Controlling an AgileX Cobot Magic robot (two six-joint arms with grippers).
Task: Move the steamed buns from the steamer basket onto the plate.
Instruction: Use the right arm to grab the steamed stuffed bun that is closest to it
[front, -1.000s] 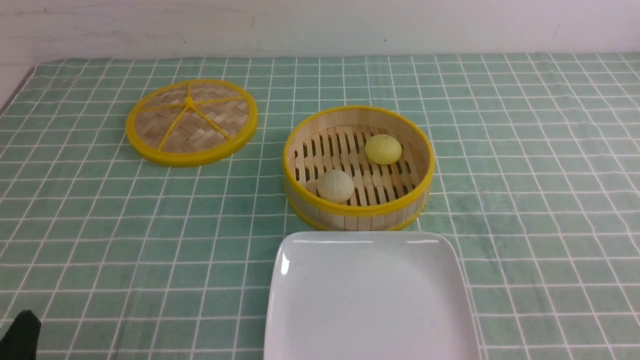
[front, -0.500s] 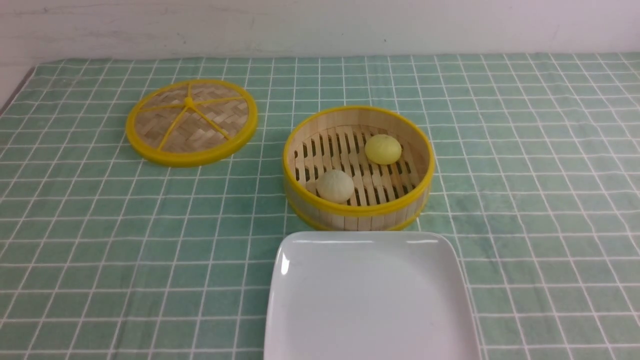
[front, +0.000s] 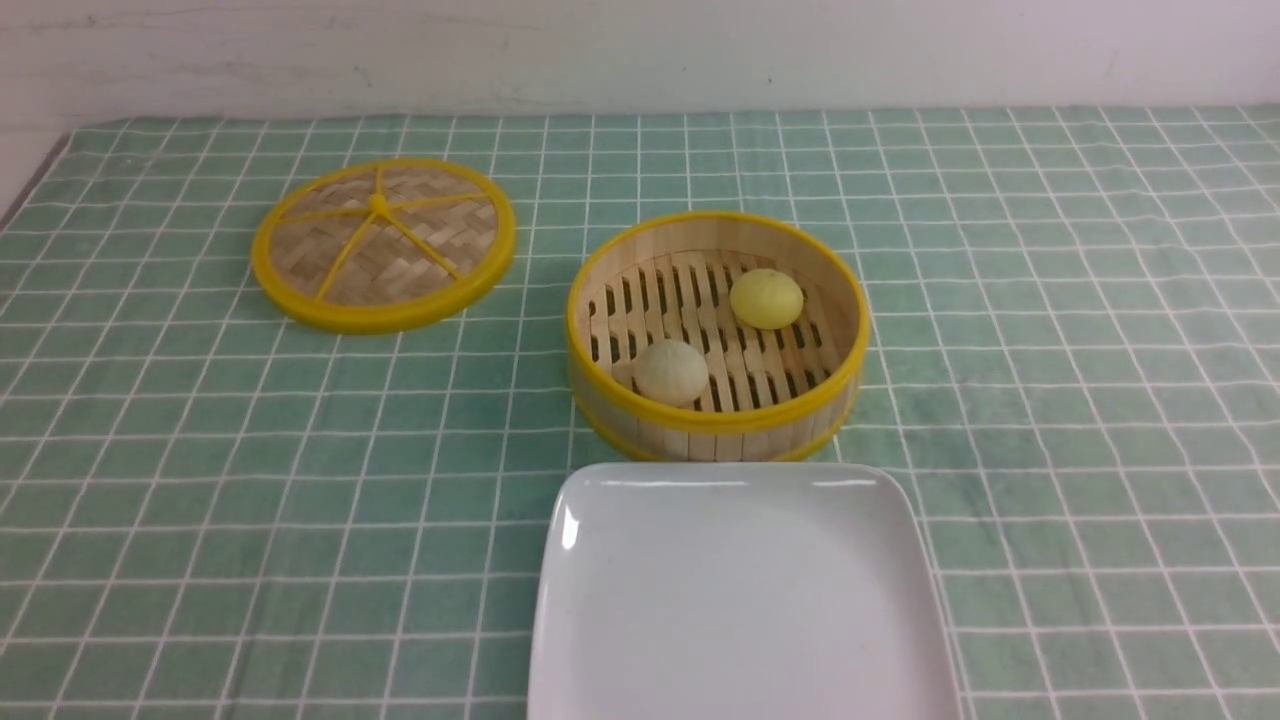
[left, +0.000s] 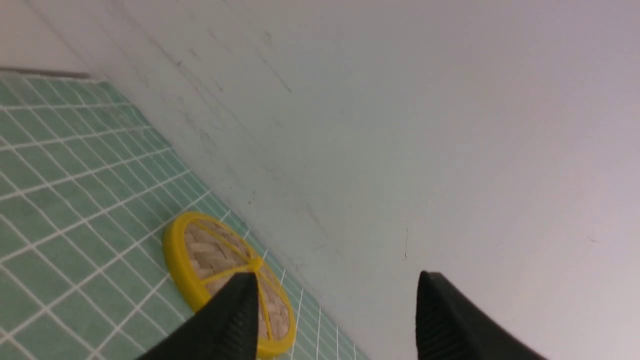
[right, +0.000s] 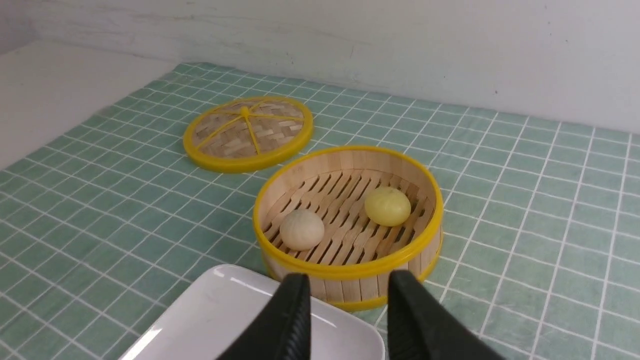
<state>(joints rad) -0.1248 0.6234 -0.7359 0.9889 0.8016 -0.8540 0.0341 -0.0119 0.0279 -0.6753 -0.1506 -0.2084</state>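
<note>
The steamer basket (front: 716, 425) stands mid-table with the pale yellow bun (front: 766, 298) at its back right and the off-white bun (front: 672, 372) at its front left. The white plate (front: 740, 600) lies just in front of it, with nothing on it. Neither gripper shows in the front view. In the right wrist view my right gripper (right: 349, 282) is open and empty, raised short of the basket (right: 350, 270) and the plate, pointing toward them; both buns (right: 387, 206) (right: 301, 229) show. My left gripper (left: 335, 282) is open and empty, raised, facing the wall.
The flat woven lid (front: 383, 243) with a yellow rim lies at the back left; it also shows in the left wrist view (left: 220, 270) and the right wrist view (right: 248, 132). A white wall bounds the back of the green checked cloth (front: 1050, 350).
A dark piece of the left arm at the bottom left corner of the front view one second ago has gone out of view. Basket, buns and plate have not moved.
</note>
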